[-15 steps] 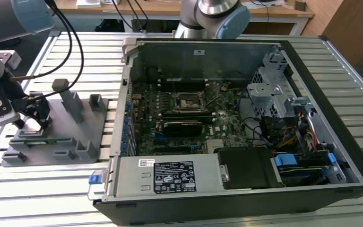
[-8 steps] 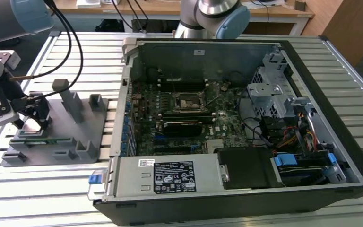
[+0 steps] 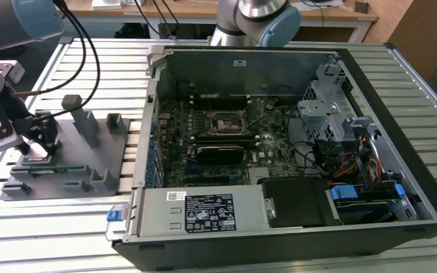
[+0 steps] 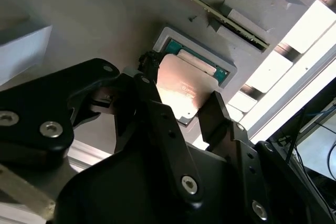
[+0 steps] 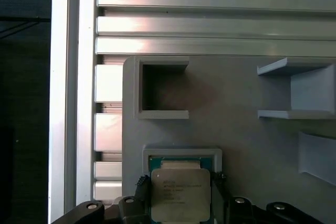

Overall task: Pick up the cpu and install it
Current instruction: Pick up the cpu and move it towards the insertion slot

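Gripper: we find the gripper [image 3: 39,149] at the exterior view's left, low over the grey tray [image 3: 78,168] and well apart from the open case [image 3: 408,131].
Jaws: we see them drawn in on the cpu [image 5: 181,195], with the black fingers [image 5: 142,184] against two opposite edges. We read this as grasping the chip.
Second wrist view: we see the same grasp here, the gripper [image 4: 184,100] straddling the cpu [image 4: 184,85] with fingers [image 4: 157,114] on both sides.
Cpu: we see it lying flat, silvery top up, in a square pocket of the tray [image 5: 236,140]. The pocket is by the tray's edge at the exterior view's left. A green rim shows around the lid inside the pocket. We cannot tell whether the chip is raised off the pocket floor.
Memory stick: we see a thin green stick [image 3: 52,168] lying in a slot of the tray just beside the cpu pocket. It also shows in the second wrist view [image 4: 210,9].
Tray posts: we see several grey uprights [image 3: 78,119] standing on the tray, right of the gripper in the exterior view.
Socket: we see the socket [image 3: 225,122] on the board [image 3: 226,159] inside the case, well apart from the cpu.
Table: we see a slatted metal table [image 3: 52,233] bearing both tray and case.
Arm: we see the grey arm [image 3: 21,17] with blue caps coming in at the far left of the exterior view.
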Tool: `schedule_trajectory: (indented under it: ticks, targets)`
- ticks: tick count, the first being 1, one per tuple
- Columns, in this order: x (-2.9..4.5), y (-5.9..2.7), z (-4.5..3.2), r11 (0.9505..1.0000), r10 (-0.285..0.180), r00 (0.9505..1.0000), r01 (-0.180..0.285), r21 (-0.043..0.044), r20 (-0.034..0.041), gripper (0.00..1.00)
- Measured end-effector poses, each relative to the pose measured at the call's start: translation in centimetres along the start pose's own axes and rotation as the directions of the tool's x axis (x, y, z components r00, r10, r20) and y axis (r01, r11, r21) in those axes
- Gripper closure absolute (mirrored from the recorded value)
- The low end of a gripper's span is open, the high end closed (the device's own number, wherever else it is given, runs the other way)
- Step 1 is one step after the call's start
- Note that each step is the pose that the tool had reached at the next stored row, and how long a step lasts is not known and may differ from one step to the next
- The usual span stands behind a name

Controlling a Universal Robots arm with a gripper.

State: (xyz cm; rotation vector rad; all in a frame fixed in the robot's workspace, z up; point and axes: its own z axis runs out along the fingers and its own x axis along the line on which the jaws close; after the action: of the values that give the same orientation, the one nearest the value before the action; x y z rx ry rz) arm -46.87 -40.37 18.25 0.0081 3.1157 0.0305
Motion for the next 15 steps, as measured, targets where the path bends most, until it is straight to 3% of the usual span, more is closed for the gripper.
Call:
schedule_trajectory:
  ticks: [15]
  targets:
    - [-0.02,0.02,-0.75,1.0,0.0,1.0,0.0,0.0,-0.0002,0.45]
